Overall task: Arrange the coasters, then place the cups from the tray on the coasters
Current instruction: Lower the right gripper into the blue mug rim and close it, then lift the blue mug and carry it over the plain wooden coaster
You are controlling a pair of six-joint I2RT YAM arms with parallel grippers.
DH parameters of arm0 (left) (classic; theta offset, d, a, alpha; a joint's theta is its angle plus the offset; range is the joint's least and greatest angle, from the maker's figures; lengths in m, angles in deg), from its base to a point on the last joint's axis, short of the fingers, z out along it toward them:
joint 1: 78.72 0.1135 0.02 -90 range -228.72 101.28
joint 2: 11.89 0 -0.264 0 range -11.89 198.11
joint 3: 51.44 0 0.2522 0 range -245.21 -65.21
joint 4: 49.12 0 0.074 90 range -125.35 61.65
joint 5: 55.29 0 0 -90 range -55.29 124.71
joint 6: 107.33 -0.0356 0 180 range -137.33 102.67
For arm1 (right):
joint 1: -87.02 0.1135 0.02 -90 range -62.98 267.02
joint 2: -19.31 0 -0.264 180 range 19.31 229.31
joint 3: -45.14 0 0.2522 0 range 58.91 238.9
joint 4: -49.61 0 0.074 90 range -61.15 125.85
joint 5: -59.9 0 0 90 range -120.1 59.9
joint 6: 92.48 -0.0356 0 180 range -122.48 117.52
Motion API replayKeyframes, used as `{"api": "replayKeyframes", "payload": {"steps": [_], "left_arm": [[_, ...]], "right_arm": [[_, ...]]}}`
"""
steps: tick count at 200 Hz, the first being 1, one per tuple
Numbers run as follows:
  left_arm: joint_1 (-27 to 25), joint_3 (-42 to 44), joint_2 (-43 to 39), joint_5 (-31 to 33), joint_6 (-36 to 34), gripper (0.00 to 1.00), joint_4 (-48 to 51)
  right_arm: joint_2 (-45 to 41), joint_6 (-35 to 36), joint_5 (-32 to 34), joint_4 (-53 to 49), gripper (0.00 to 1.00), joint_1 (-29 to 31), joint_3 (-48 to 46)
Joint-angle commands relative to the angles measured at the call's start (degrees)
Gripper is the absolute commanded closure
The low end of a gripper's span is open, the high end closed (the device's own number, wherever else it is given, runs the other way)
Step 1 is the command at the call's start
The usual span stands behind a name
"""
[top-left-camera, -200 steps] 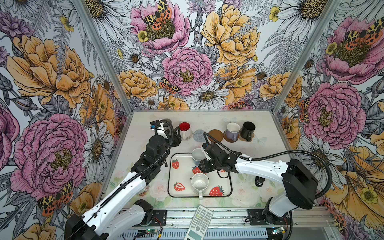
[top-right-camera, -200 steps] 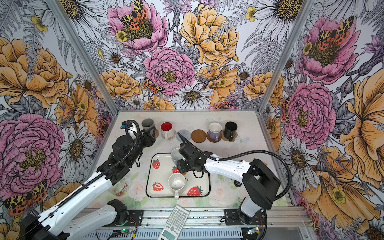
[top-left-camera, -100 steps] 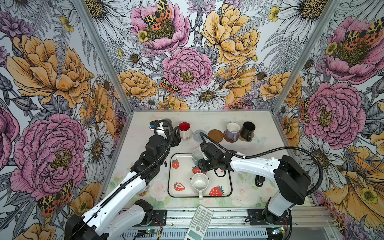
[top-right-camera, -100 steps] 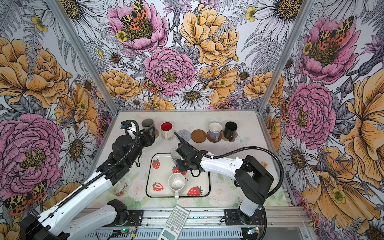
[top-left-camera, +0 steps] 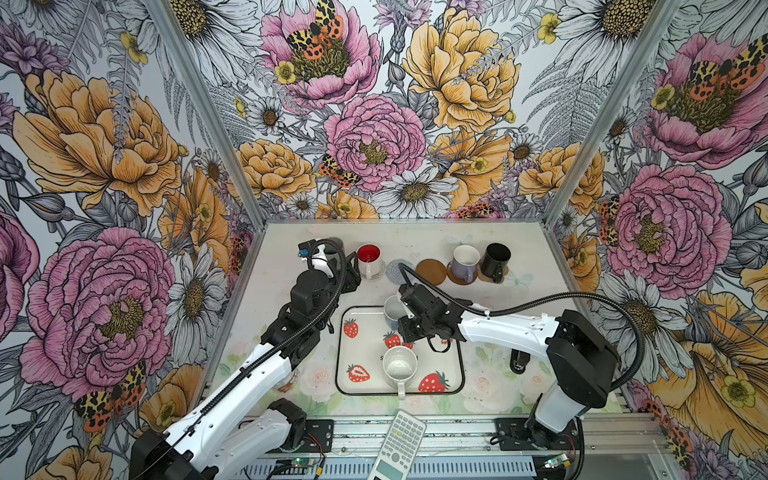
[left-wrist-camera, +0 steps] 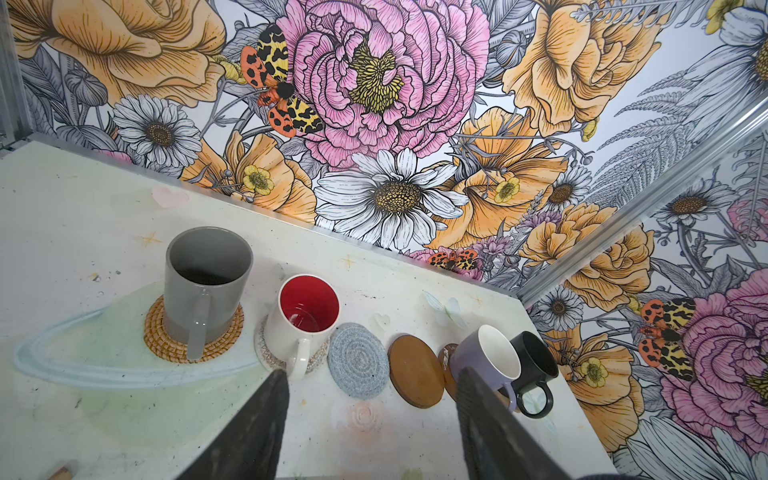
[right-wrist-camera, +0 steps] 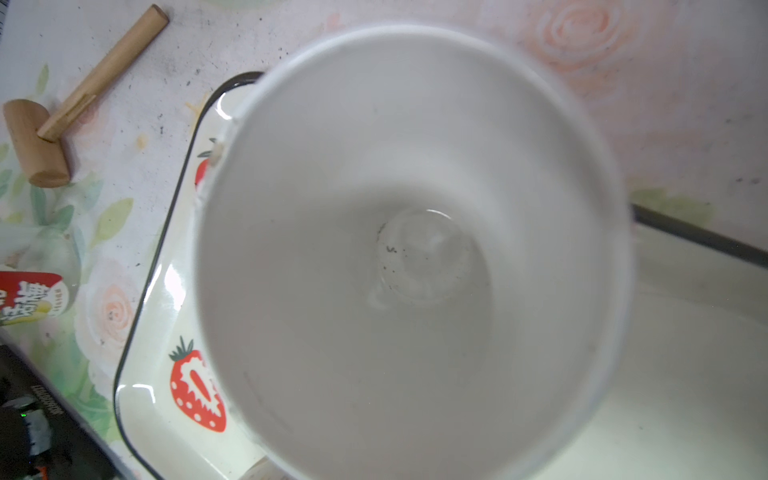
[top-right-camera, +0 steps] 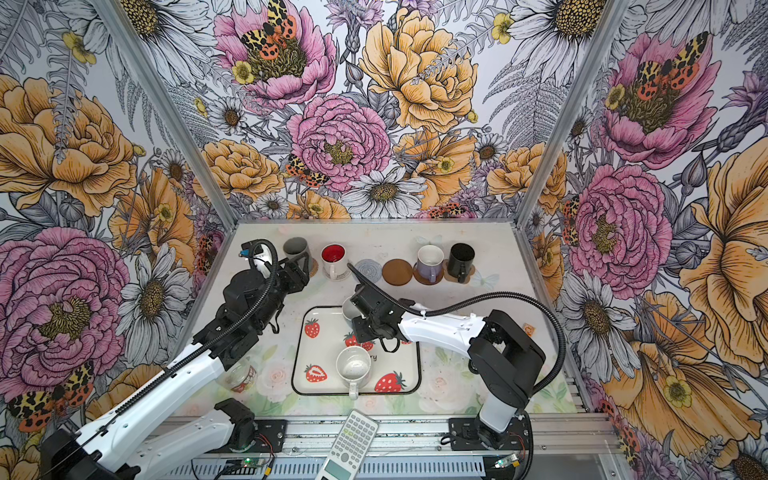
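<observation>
At the back, a grey cup [left-wrist-camera: 208, 282] stands on the rattan coaster [left-wrist-camera: 166, 345] and a red-lined white cup [top-left-camera: 369, 259] on the whitish coaster [left-wrist-camera: 266, 353]. The blue-grey coaster [top-left-camera: 397, 270] and a brown disc [top-left-camera: 431, 272] lie bare. Lavender [top-left-camera: 464, 262] and black [top-left-camera: 495, 259] cups stand on brown coasters. My left gripper [left-wrist-camera: 370, 374] hangs open before the bare coasters. On the tray [top-left-camera: 361, 349] stand a speckled cup [top-left-camera: 400, 365] and a light blue cup [top-left-camera: 392, 309]. My right gripper [top-left-camera: 403, 316] is pressed against the light blue cup [right-wrist-camera: 415, 249]; its fingers are hidden.
A calculator [top-left-camera: 399, 444] lies on the front rail. A wooden mallet [right-wrist-camera: 62, 124] and a red-labelled glass jar [top-right-camera: 241, 378] are left of the tray, under the left arm. A small dark object [top-left-camera: 517, 361] sits right of the tray.
My right gripper has slid left along the tray's back edge, up against the light blue cup. The left arm has held still.
</observation>
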Motion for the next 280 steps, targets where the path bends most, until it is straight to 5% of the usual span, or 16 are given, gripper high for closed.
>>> {"api": "replayKeyframes", "payload": {"steps": [1, 167, 280], "left_arm": [[0.73, 1.18, -0.23, -0.23, -0.28, 0.35, -0.40], [2.36, 2.22, -1.22, -0.31, 0.43, 0.35, -0.07], [4.55, 2.84, -1.34, -1.10, 0.95, 0.35, 0.70]], "right_arm": [[0.28, 1.10, 1.12, -0.53, 0.97, 0.35, 1.98], [-6.08, 11.77, 9.05, -10.51, 1.00, -5.02, 8.74], [-2.44, 18.47, 6.40, -10.84, 1.00, -18.20, 15.26]]}}
